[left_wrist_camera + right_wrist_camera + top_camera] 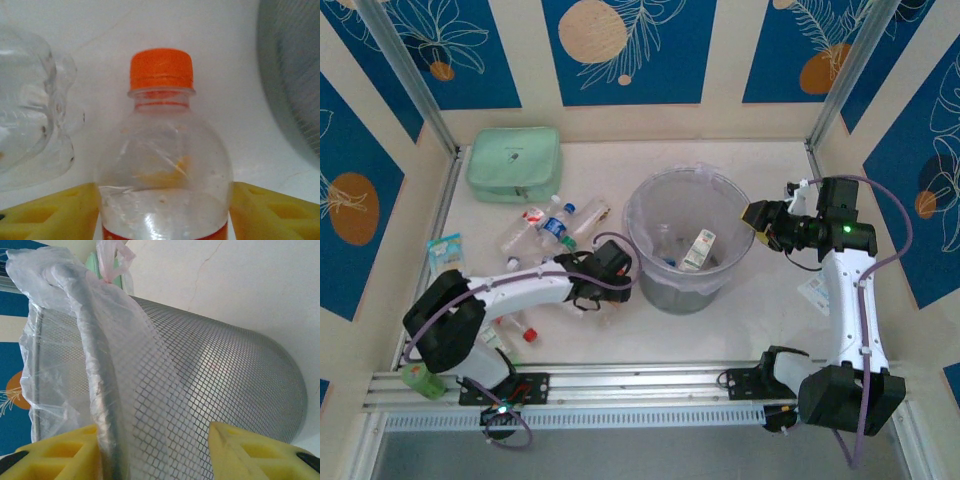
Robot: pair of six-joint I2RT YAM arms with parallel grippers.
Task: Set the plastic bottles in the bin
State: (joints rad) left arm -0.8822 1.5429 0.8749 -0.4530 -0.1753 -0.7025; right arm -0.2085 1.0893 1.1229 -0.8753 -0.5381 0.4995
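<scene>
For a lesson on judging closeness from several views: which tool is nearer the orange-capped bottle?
Left. The left tool straddles the orange-capped bottle. The right tool is on the opposite side of the bin, straddling its rim.

A mint-green zip pouch (515, 163) lies flat at the far left of the white surface (650, 335), and a small light-blue flat packet (445, 250) sits near the left edge, nearer than the pouch. A stubby green cylinder (420, 378) sits at the near left corner by the aluminium rail (640, 385). Blue wall panels (630, 50) printed with leaves and orange discs surround the space.
</scene>
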